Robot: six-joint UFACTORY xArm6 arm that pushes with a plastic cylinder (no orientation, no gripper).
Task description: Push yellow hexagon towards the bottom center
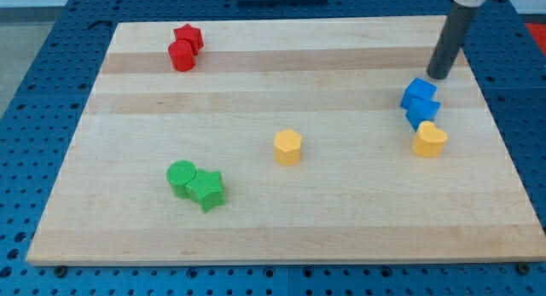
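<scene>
The yellow hexagon [287,147] sits near the middle of the wooden board [281,236], a little right of centre. My tip [439,76] is far from it, near the view's top right, just above and right of two touching blue blocks [420,102]. A yellow heart-shaped block [429,139] lies just below the blue blocks. The tip touches no block.
A red star [188,37] and a red cylinder [181,55] touch at the view's top left. A green cylinder [180,177] and a green star [207,189] touch at the lower left. Blue perforated table surrounds the board.
</scene>
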